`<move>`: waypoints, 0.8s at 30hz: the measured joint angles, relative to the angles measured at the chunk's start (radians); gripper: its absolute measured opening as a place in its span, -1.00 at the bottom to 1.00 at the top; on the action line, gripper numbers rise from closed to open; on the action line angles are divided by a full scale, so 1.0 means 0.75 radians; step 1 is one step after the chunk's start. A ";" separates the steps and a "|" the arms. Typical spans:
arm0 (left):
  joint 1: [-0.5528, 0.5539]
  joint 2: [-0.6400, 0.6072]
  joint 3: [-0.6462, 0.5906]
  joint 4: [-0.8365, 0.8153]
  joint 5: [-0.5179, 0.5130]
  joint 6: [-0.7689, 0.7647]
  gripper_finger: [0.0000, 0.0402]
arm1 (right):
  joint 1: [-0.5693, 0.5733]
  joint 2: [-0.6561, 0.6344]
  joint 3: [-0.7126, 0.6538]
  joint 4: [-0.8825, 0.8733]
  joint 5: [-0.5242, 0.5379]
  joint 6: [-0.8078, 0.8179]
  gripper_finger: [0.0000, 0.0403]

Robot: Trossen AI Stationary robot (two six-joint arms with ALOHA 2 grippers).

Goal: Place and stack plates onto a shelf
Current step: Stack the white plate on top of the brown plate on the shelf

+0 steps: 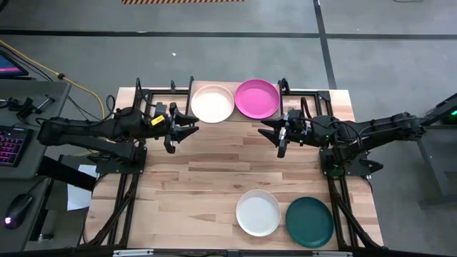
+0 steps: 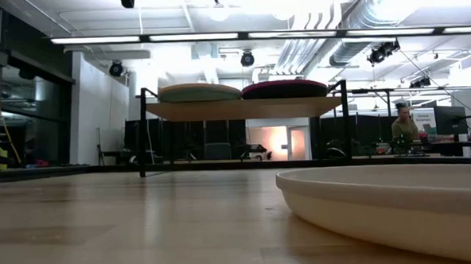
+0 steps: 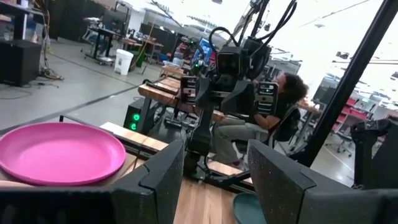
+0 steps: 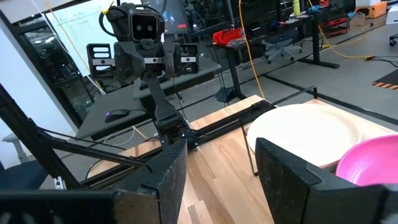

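The shelf (image 1: pixel 288 93) stands at the table's far edge and carries a pale peach plate (image 1: pixel 212 103) beside a magenta plate (image 1: pixel 257 98). In the low view both plates (image 2: pixel 199 92) (image 2: pixel 285 88) rest on other plates on its board (image 2: pixel 242 108). A white plate (image 1: pixel 258 212) and a dark teal plate (image 1: pixel 309 221) lie flat near the table's near edge. A light blue-teal plate shows under the peach one and a black plate under the magenta one. My left gripper (image 1: pixel 187 130) hovers open and empty in front of the shelf's left end. My right gripper (image 1: pixel 273 132) hovers open and empty in front of its right end. The two grippers face each other.
Bare wooden tabletop (image 1: pixel 214 171) lies between the shelf and the two near plates. Black frame legs (image 1: pixel 121 207) run along both table sides. A desk with a keyboard (image 1: pixel 11 143) stands beyond the table's left. A seated person (image 3: pixel 283 93) shows in the room behind the right arm.
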 joint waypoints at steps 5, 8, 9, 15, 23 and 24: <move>0.000 0.000 0.000 -0.002 0.021 0.000 -0.16 | 0.000 0.000 0.000 0.001 -0.008 0.001 -0.15; 0.001 0.000 0.001 -0.007 0.041 0.001 -0.17 | 0.000 0.000 0.000 0.000 -0.008 0.001 -0.15; 0.001 0.000 0.000 -0.008 0.051 0.001 -0.17 | 0.000 0.000 0.000 0.000 -0.008 0.001 -0.15; 0.001 0.000 0.000 -0.008 0.054 0.034 -0.17 | 0.000 0.000 0.000 0.001 -0.012 0.036 -0.15; 0.001 0.000 0.000 -0.008 0.053 0.038 -0.17 | 0.001 0.000 0.000 0.000 -0.066 0.026 -0.15; 0.001 0.000 0.000 -0.008 0.053 0.038 -0.17 | 0.001 0.000 0.000 0.000 -0.066 0.026 -0.15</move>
